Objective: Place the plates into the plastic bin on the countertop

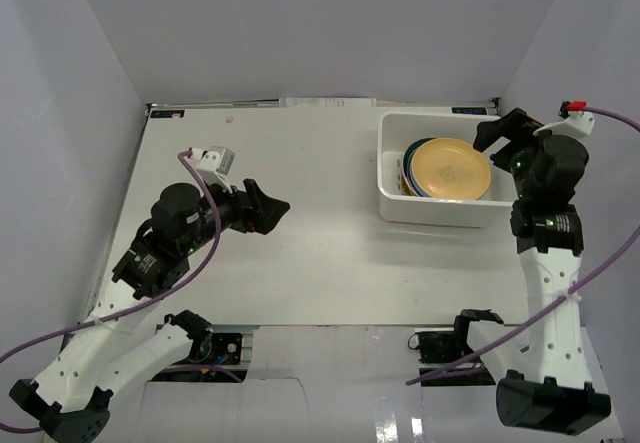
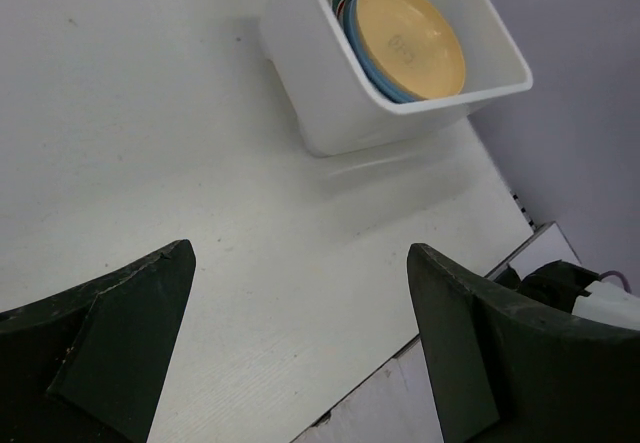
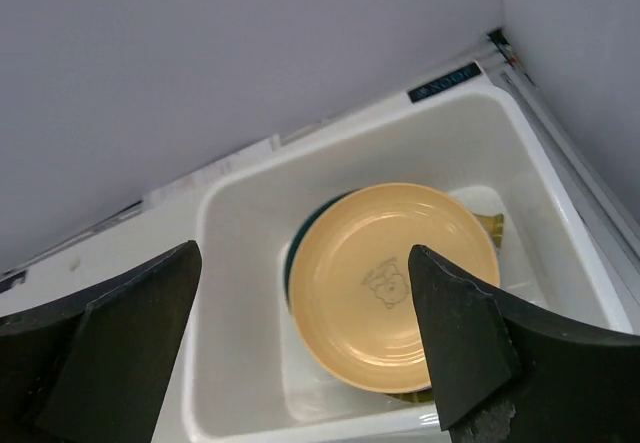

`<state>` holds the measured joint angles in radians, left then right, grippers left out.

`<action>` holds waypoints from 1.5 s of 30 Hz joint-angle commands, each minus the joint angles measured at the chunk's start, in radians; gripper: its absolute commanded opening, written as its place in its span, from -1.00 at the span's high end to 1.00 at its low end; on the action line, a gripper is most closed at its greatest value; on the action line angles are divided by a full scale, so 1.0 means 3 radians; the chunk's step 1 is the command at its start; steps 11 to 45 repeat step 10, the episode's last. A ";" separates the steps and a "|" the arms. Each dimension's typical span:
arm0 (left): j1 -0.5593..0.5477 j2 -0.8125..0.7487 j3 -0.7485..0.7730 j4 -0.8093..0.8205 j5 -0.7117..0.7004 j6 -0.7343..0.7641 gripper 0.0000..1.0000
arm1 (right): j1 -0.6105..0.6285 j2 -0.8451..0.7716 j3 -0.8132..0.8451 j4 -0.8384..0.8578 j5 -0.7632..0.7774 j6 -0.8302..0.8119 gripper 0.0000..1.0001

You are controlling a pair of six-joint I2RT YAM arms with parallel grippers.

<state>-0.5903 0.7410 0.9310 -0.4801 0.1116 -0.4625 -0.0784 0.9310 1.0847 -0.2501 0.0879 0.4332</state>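
Note:
The white plastic bin (image 1: 392, 195) stands at the back right of the countertop (image 1: 300, 253). A stack of plates lies tilted inside it, a yellow-orange plate (image 1: 448, 170) on top; it also shows in the right wrist view (image 3: 385, 283) and the left wrist view (image 2: 405, 38). Blue and dark green rims (image 2: 362, 43) peek out beneath it. My right gripper (image 1: 492, 133) hovers open and empty above the bin's right end. My left gripper (image 1: 268, 209) is open and empty over the left-middle of the countertop, pointing toward the bin (image 2: 340, 93).
Pale grey walls (image 1: 320, 23) enclose the countertop on three sides. The table's near edge (image 2: 440, 323) shows below my left fingers (image 2: 470, 343). A dark label (image 3: 443, 81) sits on the back edge behind the bin (image 3: 240, 363).

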 commanded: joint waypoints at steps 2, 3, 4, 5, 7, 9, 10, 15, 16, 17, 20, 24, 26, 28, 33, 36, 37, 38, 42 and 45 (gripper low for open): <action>-0.0001 -0.0123 0.0439 0.0066 0.0048 0.0084 -0.96 | -0.0010 -0.0474 0.0286 -0.0326 -0.0767 -0.0094 -0.80; -0.0001 -0.0158 0.0486 0.0071 -0.0024 0.0090 -0.96 | -0.0010 -0.0688 0.0240 -0.0363 -0.0966 -0.0013 -0.80; -0.0001 -0.0240 0.0552 0.0071 -0.0050 0.0100 -0.96 | -0.0010 -0.0821 0.0149 -0.0302 -0.1388 0.0049 -0.80; -0.0001 -0.0286 0.0563 0.0082 -0.0070 0.0105 -0.96 | -0.0010 -0.0954 0.0031 -0.0226 -0.1565 0.0135 -0.80; -0.0001 -0.0394 0.0527 0.0102 -0.0111 0.0115 -0.96 | -0.0010 -0.1440 -0.0459 0.0176 -0.2039 0.0478 -0.80; -0.0001 -0.0593 0.0308 0.0173 -0.0116 0.0079 -0.96 | -0.0010 -0.1843 -0.0873 0.0403 -0.2220 0.0718 -0.80; 0.0004 -0.0669 0.0226 0.0209 -0.0126 0.0054 -0.96 | -0.0010 -0.1937 -0.0910 0.0414 -0.2185 0.0714 -0.80; 0.0004 -0.0669 0.0226 0.0209 -0.0126 0.0054 -0.96 | -0.0010 -0.1937 -0.0910 0.0414 -0.2185 0.0714 -0.80; 0.0004 -0.0669 0.0226 0.0209 -0.0126 0.0054 -0.96 | -0.0010 -0.1937 -0.0910 0.0414 -0.2185 0.0714 -0.80; 0.0004 -0.0669 0.0226 0.0209 -0.0126 0.0054 -0.96 | -0.0010 -0.1937 -0.0910 0.0414 -0.2185 0.0714 -0.80; 0.0004 -0.0669 0.0226 0.0209 -0.0126 0.0054 -0.96 | -0.0010 -0.1937 -0.0910 0.0414 -0.2185 0.0714 -0.80; 0.0004 -0.0669 0.0226 0.0209 -0.0126 0.0054 -0.96 | -0.0010 -0.1937 -0.0910 0.0414 -0.2185 0.0714 -0.80; 0.0004 -0.0669 0.0226 0.0209 -0.0126 0.0054 -0.96 | -0.0010 -0.1937 -0.0910 0.0414 -0.2185 0.0714 -0.80; 0.0004 -0.0669 0.0226 0.0209 -0.0126 0.0054 -0.96 | -0.0010 -0.1937 -0.0910 0.0414 -0.2185 0.0714 -0.80; 0.0004 -0.0669 0.0226 0.0209 -0.0126 0.0054 -0.96 | -0.0010 -0.1937 -0.0910 0.0414 -0.2185 0.0714 -0.80; 0.0004 -0.0669 0.0226 0.0209 -0.0126 0.0054 -0.96 | -0.0010 -0.1937 -0.0910 0.0414 -0.2185 0.0714 -0.80; 0.0004 -0.0669 0.0226 0.0209 -0.0126 0.0054 -0.96 | -0.0010 -0.1937 -0.0910 0.0414 -0.2185 0.0714 -0.80; 0.0004 -0.0669 0.0226 0.0209 -0.0126 0.0054 -0.96 | -0.0010 -0.1937 -0.0910 0.0414 -0.2185 0.0714 -0.80; 0.0004 -0.0669 0.0226 0.0209 -0.0126 0.0054 -0.96 | -0.0010 -0.1937 -0.0910 0.0414 -0.2185 0.0714 -0.80; 0.0004 -0.0669 0.0226 0.0209 -0.0126 0.0054 -0.96 | -0.0010 -0.1937 -0.0910 0.0414 -0.2185 0.0714 -0.80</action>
